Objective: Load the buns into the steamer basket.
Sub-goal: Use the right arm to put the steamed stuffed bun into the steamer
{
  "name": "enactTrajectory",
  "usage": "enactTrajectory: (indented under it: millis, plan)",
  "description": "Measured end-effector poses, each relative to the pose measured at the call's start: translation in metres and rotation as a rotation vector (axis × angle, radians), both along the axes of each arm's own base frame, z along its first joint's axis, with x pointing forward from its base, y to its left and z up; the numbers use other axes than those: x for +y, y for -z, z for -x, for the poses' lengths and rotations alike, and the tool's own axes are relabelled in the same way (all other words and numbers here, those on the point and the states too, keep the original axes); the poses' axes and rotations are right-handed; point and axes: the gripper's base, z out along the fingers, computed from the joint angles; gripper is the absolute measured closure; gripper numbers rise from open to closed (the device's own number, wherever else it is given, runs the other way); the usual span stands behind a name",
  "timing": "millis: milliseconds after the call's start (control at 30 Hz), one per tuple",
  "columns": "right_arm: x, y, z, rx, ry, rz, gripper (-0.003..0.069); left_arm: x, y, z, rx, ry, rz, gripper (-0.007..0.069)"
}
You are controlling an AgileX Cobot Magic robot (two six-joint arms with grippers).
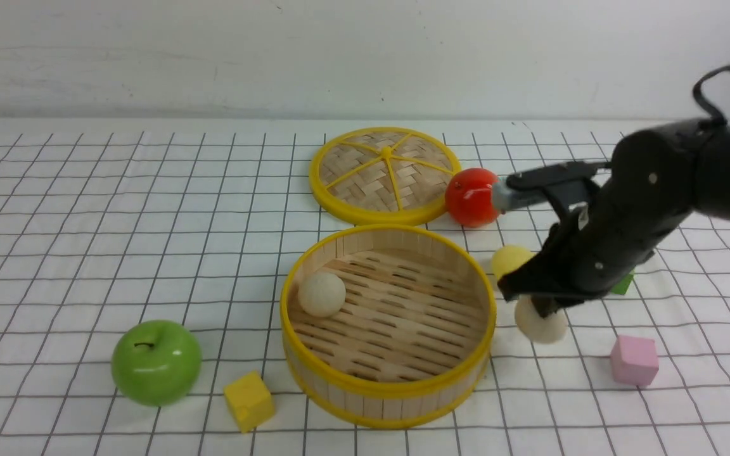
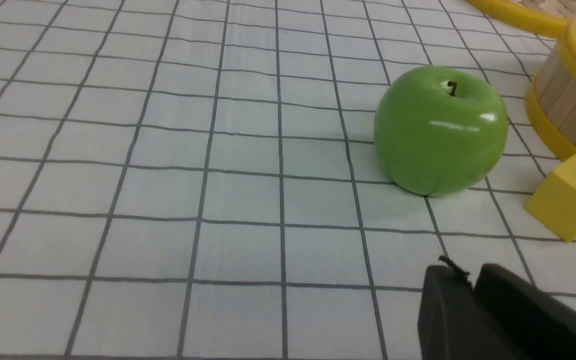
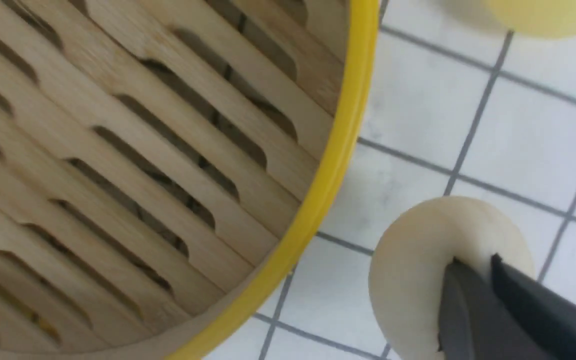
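Note:
The steamer basket (image 1: 397, 386) stands mid-table with one cream bun (image 1: 321, 294) on its slatted floor. Just right of the basket, my right gripper (image 1: 539, 309) points down and is shut on the top of a second cream bun (image 1: 542, 326). The right wrist view shows its dark fingertips (image 3: 455, 280) pinched into that soft bun (image 3: 413, 270) beside the basket's yellow rim (image 3: 335, 160). Whether the bun is lifted off the cloth, I cannot tell. A pale yellow bun (image 1: 508, 259) lies just behind it. My left gripper (image 2: 463, 272) hovers over the cloth, jaws together, holding nothing.
The woven lid (image 1: 385, 174) lies behind the basket, with a red apple (image 1: 471, 197) at its right edge. A green apple (image 1: 156, 361) and a yellow cube (image 1: 249, 401) sit front left. A pink cube (image 1: 635, 360) and a green cube (image 1: 623, 284) lie near my right arm.

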Motion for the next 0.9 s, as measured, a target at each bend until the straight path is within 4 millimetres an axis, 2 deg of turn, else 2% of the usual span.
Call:
enactTrajectory:
  millis: [33, 67, 100, 200, 267, 367, 400, 467, 533, 567, 600, 633, 700, 867, 900]
  plan:
    - [0.0, -0.019, 0.0, -0.04, 0.001, -0.022, 0.0655, 0.0, 0.0, 0.0, 0.0, 0.0, 0.005, 0.055]
    - [0.001, -0.022, 0.0, -0.045, 0.002, -0.026, 0.0655, 0.0, 0.0, 0.0, 0.0, 0.0, 0.005, 0.055]
    - [0.004, -0.045, 0.002, -0.097, 0.006, -0.079, 0.0655, 0.0, 0.0, 0.0, 0.0, 0.0, 0.005, 0.055]
    - [0.02, -0.066, 0.008, -0.144, -0.03, -0.168, 0.0655, 0.0, 0.0, 0.0, 0.0, 0.0, 0.005, 0.055]
    - [0.042, -0.069, 0.015, -0.159, -0.104, -0.224, 0.0655, 0.0, 0.0, 0.0, 0.0, 0.0, 0.0, 0.055]
    - [0.069, -0.06, 0.02, -0.147, -0.187, -0.256, 0.0655, 0.0, 0.0, 0.0, 0.0, 0.0, 0.005, 0.055]
    - [0.087, -0.045, 0.022, -0.128, -0.24, -0.252, 0.0655, 0.0, 0.0, 0.0, 0.0, 0.0, 0.0, 0.055]
    - [0.102, -0.027, 0.022, -0.096, -0.276, -0.238, 0.0654, 0.0, 0.0, 0.0, 0.0, 0.0, 0.005, 0.055]
    - [0.115, 0.0, 0.02, -0.041, -0.303, -0.208, 0.0647, 0.0, 0.0, 0.0, 0.0, 0.0, 0.005, 0.055]
    - [0.117, 0.01, 0.018, -0.018, -0.303, -0.198, 0.0642, 0.0, 0.0, 0.0, 0.0, 0.0, 0.005, 0.055]
    - [0.117, 0.01, 0.018, -0.018, -0.303, -0.198, 0.0641, 0.0, 0.0, 0.0, 0.0, 0.0, 0.005, 0.0549]
    - [0.119, 0.025, 0.015, 0.017, -0.296, -0.183, 0.0627, 0.0, 0.0, 0.0, 0.0, 0.0, 0.005, 0.0547]
    - [0.12, 0.033, 0.013, 0.033, -0.268, -0.186, 0.0603, 0.0, 0.0, 0.0, 0.0, 0.0, -0.001, 0.0544]
    - [0.121, 0.033, 0.012, 0.031, -0.242, -0.198, 0.0503, 0.0, 0.0, 0.0, 0.0, 0.0, 0.005, 0.0541]
    - [0.12, 0.031, 0.012, 0.026, -0.241, -0.201, 0.0433, 0.0, 0.0, 0.0, 0.0, 0.0, 0.005, 0.0538]
